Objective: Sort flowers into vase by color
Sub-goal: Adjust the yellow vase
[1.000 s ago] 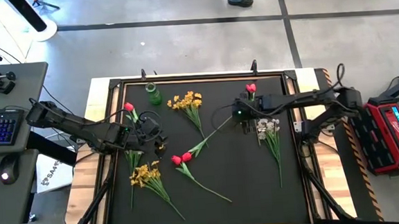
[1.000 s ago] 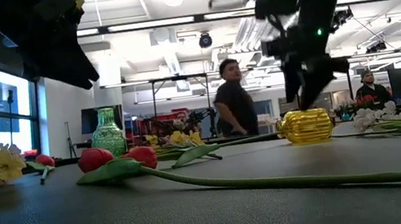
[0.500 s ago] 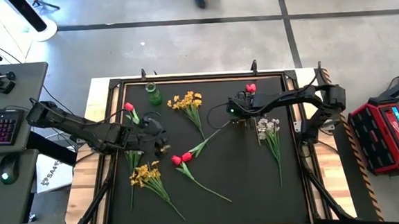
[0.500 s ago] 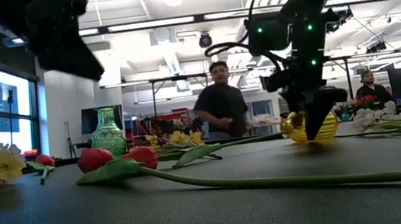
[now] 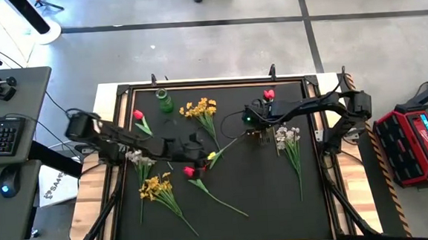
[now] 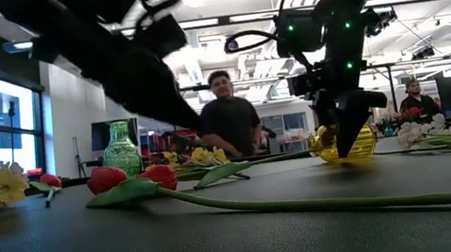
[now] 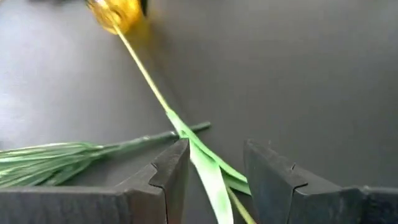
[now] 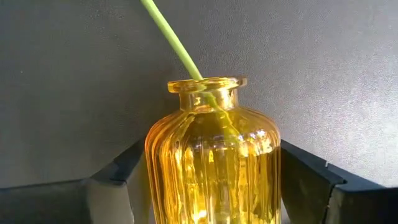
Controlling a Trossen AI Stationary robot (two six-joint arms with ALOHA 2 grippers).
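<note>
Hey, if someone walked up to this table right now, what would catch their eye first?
Probably the yellow vase between the right gripper's fingers at the mat's right centre, with a green stem already poking into its mouth. That stem runs across to the left gripper, whose open fingers straddle it mid-mat. Around them, flowers lie scattered: red tulips, yellow bunches and white sprigs.

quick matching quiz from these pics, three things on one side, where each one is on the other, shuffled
1. green vase
2. yellow vase
3. left claw

a. astride a green stem on the mat
b. upright near the mat's corner, away from both claws
c. between the right claw's fingers

Pairs: 1-b, 2-c, 3-a
</note>
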